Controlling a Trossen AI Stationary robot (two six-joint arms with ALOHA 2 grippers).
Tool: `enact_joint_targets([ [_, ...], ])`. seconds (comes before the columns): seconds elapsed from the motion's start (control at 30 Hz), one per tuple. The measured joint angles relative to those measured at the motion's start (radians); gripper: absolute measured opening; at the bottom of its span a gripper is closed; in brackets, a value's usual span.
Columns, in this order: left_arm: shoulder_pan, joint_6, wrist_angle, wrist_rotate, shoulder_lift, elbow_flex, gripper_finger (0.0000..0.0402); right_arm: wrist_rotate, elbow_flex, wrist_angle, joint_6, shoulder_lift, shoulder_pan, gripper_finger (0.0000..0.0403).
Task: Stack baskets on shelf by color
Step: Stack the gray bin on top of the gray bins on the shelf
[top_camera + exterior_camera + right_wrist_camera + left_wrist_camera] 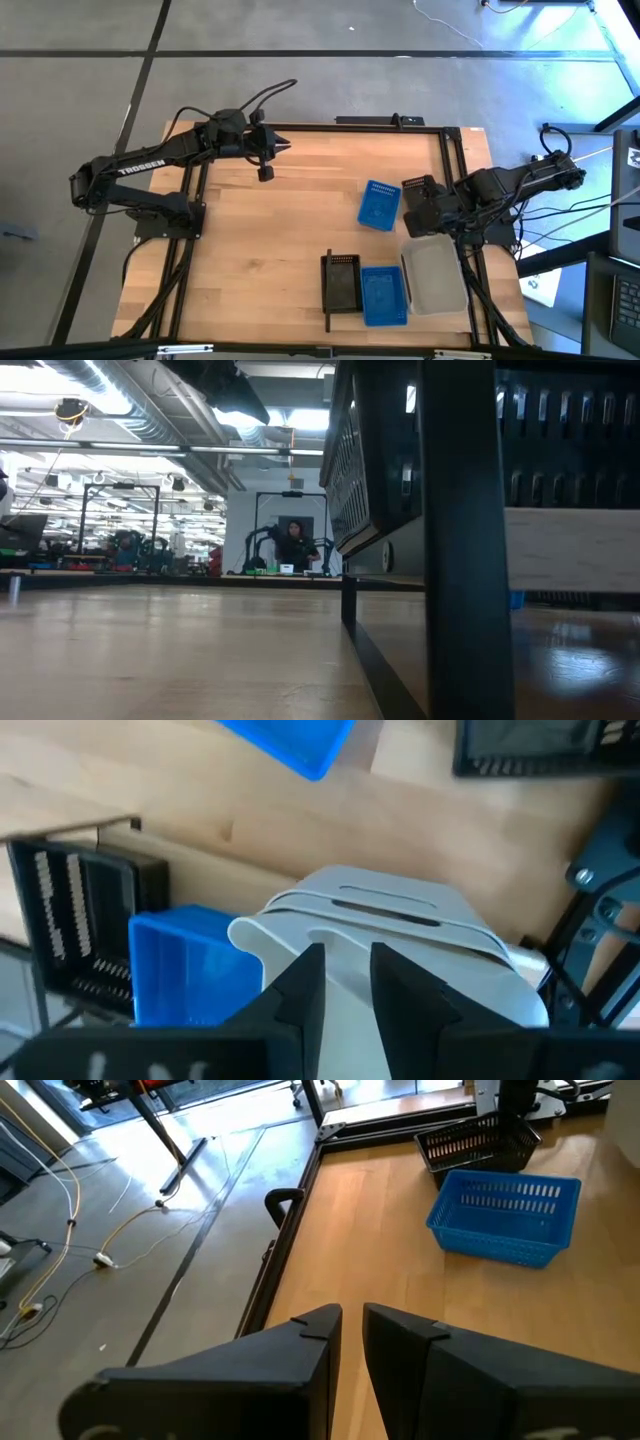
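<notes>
On the shelf point(570, 550), behind its black upright bar point(327, 295), a black basket point(341, 282), a blue basket point(384, 296) and a white basket point(437, 278) stand in a row. Another blue basket point(379, 205) lies on the tabletop farther back. Beside it is a black basket point(417, 188), partly under the right arm. My right gripper point(345, 985) points steeply down over the white basket's far end, partly open. My left gripper point(350, 1360) hovers at the far left of the table point(268, 152), slightly open, with nothing between its fingers. My right gripper comes from above at the white basket's far short end point(340, 920), near the rim. White plastic shows in the gap between the two fingers point(300, 990). The fingers are not closed on the basket. The basket sits slightly askew beside the blue one.
Bare tabletop spreads over the left and middle point(260, 260). The table's black frame point(300, 128) runs along the far edge, and cables hang off the right arm point(560, 215). A person point(296, 545) sits in the room far behind the table.
</notes>
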Motion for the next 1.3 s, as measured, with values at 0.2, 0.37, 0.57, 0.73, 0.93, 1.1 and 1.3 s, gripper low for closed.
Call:
enact_joint_targets([
  [0.2, 0.0, 0.0, 0.0, 0.0, 0.0, 0.0, 0.0039, -0.06, 0.0, 0.02, 0.002, 0.0, 0.021, 0.0083],
  [0.37, 0.0, 0.0, 0.0, 0.0, 0.0, 0.0, 0.0039, -0.094, 0.0, 0.018, -0.003, 0.0, 0.031, 0.0083],
  [0.57, 0.0, 0.0, 0.0, 0.0, 0.0, 0.0, 0.0039, -0.026, 0.053, -0.008, -0.178, 0.0, 0.031, 0.0083],
  [0.73, 0.0, 0.0, 0.0, 0.0, 0.0, 0.0, 0.0039, -0.028, 0.099, -0.018, -0.509, -0.001, 0.031, 0.0083],
  [0.93, 0.0, 0.0, 0.0, 0.0, 0.0, 0.0, 0.0039, -0.134, 0.071, -0.014, -0.806, 0.007, 0.031, 0.0083],
  [1.1, 0.0, 0.0, 0.0, 0.0, 0.0, 0.0, 0.0039, -0.161, 0.066, -0.005, -0.849, 0.007, 0.031, 0.0083],
  [1.3, 0.0, 0.001, 0.0, 0.0, 0.0, 0.0, 0.0039, -0.162, 0.066, -0.01, -0.863, 0.015, 0.031, 0.0083],
])
